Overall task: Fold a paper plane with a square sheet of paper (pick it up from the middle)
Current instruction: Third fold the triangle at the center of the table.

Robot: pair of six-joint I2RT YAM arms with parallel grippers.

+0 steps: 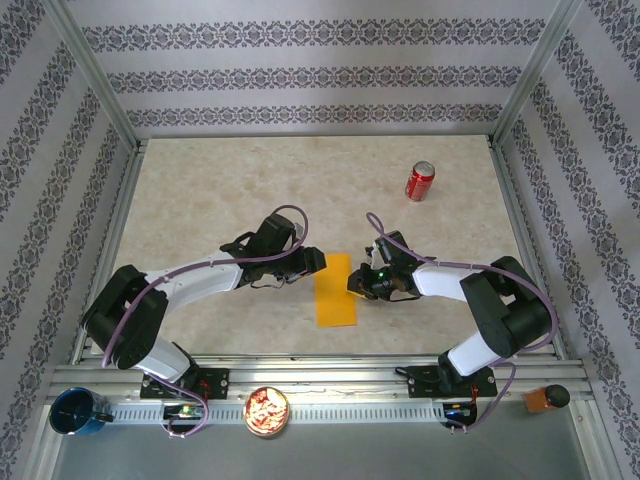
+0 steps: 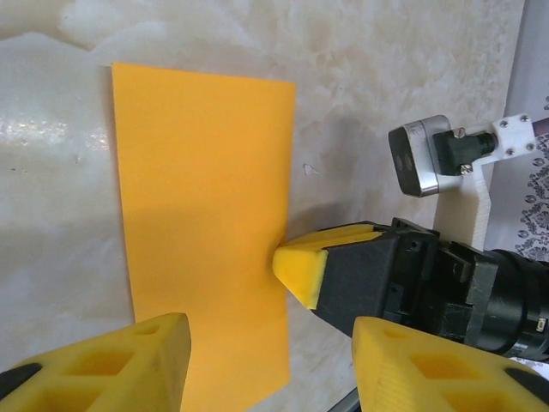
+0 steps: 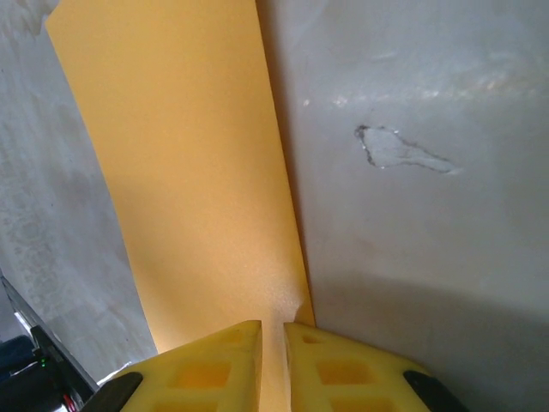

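Note:
The square sheet of paper (image 1: 335, 290) lies on the table between the arms as a narrow orange-yellow rectangle, about half as wide as it is long. My right gripper (image 1: 356, 283) is at its right long edge. In the right wrist view the right gripper (image 3: 273, 352) is shut on that edge of the paper (image 3: 189, 172), which puckers just ahead of the pads. My left gripper (image 1: 311, 262) hovers by the paper's upper left. Seen from the left wrist, the left gripper (image 2: 268, 373) stands open above the paper (image 2: 202, 197), and a right fingertip (image 2: 302, 273) meets the paper's edge.
A red soda can (image 1: 419, 181) stands at the back right. On the front rail sit a blue cup (image 1: 75, 412), a small bowl (image 1: 267, 410) and an orange block (image 1: 543, 399). Patterned walls enclose the marbled table (image 1: 200, 200).

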